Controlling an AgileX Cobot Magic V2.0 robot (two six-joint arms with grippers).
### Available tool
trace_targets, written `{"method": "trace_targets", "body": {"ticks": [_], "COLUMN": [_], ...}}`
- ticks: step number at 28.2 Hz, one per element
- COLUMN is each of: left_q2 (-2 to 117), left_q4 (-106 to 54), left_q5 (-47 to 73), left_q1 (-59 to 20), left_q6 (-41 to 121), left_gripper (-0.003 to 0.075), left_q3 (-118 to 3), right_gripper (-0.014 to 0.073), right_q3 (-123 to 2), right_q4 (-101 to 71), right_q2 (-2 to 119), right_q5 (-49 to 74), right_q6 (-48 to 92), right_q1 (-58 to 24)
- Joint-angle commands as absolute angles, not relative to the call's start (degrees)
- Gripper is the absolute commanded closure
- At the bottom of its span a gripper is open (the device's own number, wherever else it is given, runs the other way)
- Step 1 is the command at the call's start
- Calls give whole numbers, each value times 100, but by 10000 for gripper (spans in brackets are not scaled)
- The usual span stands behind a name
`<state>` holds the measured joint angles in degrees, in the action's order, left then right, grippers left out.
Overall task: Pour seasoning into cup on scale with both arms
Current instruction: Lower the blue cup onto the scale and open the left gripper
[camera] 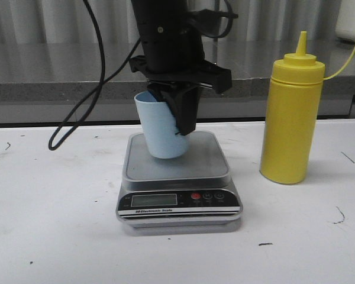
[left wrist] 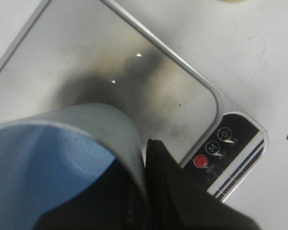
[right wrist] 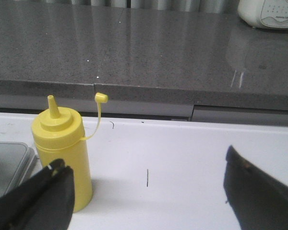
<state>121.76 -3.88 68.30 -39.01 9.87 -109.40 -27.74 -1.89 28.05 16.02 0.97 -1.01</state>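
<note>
- Left gripper [camera: 178, 109]: jaws pinch the rim wall of the cup [camera: 161, 127], one finger [left wrist: 182, 196] outside the wall and the other inside.
- Cup: light blue, tilted slightly, its base at the platform of the scale [camera: 177, 177]; contact with the platform cannot be confirmed.
- Scale: sits on the white table [camera: 47, 225], display and red button facing the camera in the front view.
- Right gripper [right wrist: 144, 201]: jaws spread wide, holding nothing.
- Seasoning [camera: 290, 118]: yellow bottle standing upright on the table, just to the right of the scale, cap hanging off on its cord.
</note>
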Motion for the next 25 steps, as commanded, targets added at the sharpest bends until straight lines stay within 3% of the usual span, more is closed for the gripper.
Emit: {"method": "trace_targets", "body": {"ticks": [1,5,9,12,19,25], "left_q2": [11854,11854,11854,11854,11696,11319], "left_q4": [-452,-452,-452,-452,-440,-440], "left_q5": [6728,6727,6912,7240,7258,7258], "left_q1": [-3962,-3962,-3962,-3962,-3962,-3962], "left_q6": [982,982,982,982,963,823], "left_gripper": [664,507,276,183,179,265], "left_q3": [-11166,-11193,-11311,-11487,-11738,-11689], "right_gripper": [-53,-53,-53,-53,-53,-53], "right_q3": [-2996,-2996,-2996,-2996,-2996,-2996], "right_q4": [-194,-194,-194,-194,-194,-194], "right_q2": [2857,2857,2857,2857,2857,2857], "right_q5": [1157,1157,1157,1157,1157,1157], "right_q6": [100,100,100,100,100,100], "right_q1": [-79,-79,-79,-79,-79,-79]}}
